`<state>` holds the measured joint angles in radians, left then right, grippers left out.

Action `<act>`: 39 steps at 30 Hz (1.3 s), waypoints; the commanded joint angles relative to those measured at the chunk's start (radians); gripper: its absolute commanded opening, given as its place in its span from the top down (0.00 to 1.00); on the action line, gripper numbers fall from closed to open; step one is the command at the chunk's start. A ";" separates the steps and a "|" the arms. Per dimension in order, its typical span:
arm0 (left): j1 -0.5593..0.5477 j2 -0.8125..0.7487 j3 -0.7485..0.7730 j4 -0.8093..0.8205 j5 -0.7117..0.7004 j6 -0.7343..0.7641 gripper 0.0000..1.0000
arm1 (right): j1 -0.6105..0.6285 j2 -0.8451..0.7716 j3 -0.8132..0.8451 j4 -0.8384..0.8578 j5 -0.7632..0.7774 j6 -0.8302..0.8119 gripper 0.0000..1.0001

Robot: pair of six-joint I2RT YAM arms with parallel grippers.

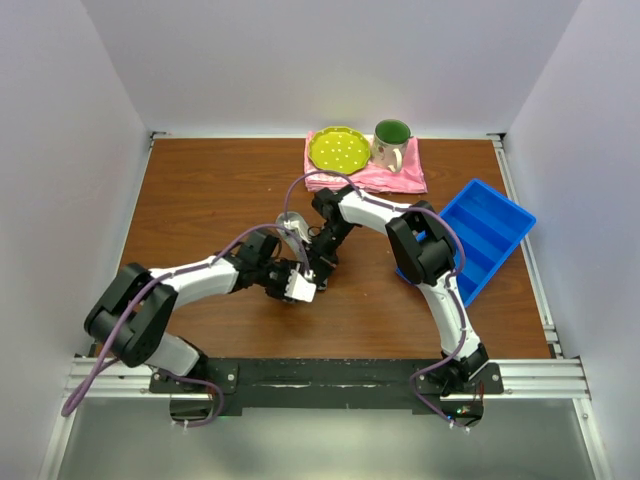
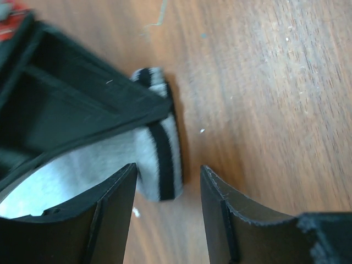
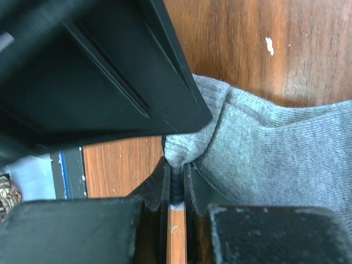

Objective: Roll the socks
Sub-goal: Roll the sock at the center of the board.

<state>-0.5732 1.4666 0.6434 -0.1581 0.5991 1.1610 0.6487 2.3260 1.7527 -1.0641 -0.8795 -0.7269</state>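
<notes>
Top external view: a grey length of the socks [image 3: 275, 143] toward the far side (the rest buried under both wrists near the middle of the table [image 1: 200, 200]). Bare wood to the left and along the near edge; blue tray [image 1: 490, 230] at the right edge, pink cloth [image 1: 400, 175] with plate [image 1: 338, 150] and mug [image 1: 391, 140] at the far edge, all well apart from the wrists. Left wrist view: striped cuff end flat on the wood, long axis roughly left to right across the frame, cuff facing right, dark stripes crossing it. Left gripper [image 2: 168, 175] released, fingers spread with the cuff's tip between them, open wood beyond on the right. Right wrist view alone: right gripper [image 3: 176, 171] clenched on a pinched fold of grey fabric, the rest spreading flat to the right; stripes out of sight there.
</notes>
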 commanded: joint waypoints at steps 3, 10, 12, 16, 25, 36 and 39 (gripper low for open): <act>-0.080 0.078 0.028 0.074 -0.122 -0.061 0.47 | -0.014 0.033 0.011 0.055 0.088 -0.026 1.00; -0.102 0.132 0.081 0.037 -0.147 -0.087 0.57 | -0.018 0.027 0.004 0.061 0.091 -0.023 1.00; -0.103 0.138 0.087 0.019 -0.148 -0.093 0.61 | -0.020 0.022 -0.001 0.067 0.096 -0.020 1.00; -0.105 0.147 0.101 -0.014 -0.154 -0.098 0.73 | -0.024 0.019 -0.005 0.075 0.099 -0.016 1.00; -0.106 0.198 0.193 -0.242 -0.125 -0.115 1.00 | -0.056 -0.085 -0.004 0.115 0.166 0.035 0.52; -0.105 0.294 0.324 -0.474 -0.105 -0.234 1.00 | -0.136 -0.345 -0.056 0.153 0.312 0.101 0.19; -0.094 0.348 0.386 -0.532 -0.064 -0.268 1.00 | -0.170 -0.456 -0.139 0.210 0.346 0.116 0.18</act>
<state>-0.6716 1.7149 0.9894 -0.4831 0.4938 0.9829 0.5064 1.9984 1.6859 -0.9199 -0.6102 -0.6449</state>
